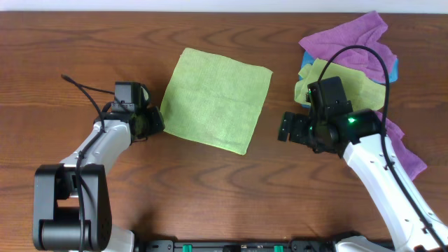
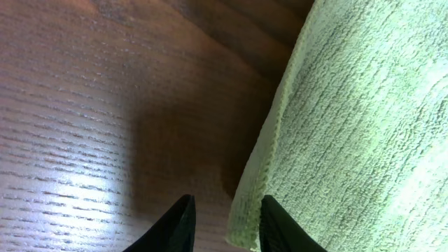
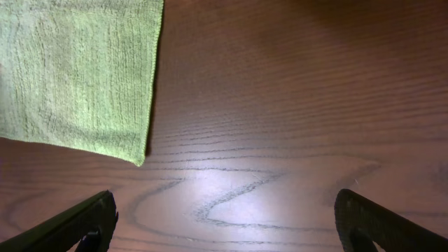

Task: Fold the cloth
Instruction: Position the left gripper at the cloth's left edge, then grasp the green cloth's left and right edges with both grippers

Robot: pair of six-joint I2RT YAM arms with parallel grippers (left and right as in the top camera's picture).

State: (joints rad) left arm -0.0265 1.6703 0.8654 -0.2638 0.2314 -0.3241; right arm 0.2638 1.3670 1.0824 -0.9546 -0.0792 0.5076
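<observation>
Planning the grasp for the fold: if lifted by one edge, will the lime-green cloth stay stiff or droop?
Probably droops: the cloth lies thin and flat on the table. Its fuzzy ribbed pile, seen beside the left gripper, likely resists slipping. Pushed, it may bunch rather than slide.

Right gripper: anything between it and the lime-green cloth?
Nothing. Only bare wooden table lies between the right gripper and the cloth's nearest corner; the right wrist view shows it clearly.

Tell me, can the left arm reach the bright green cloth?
Probably yes. The left gripper is closing right at the left edge of the lime-green cloth, and nothing stands between them.
</observation>
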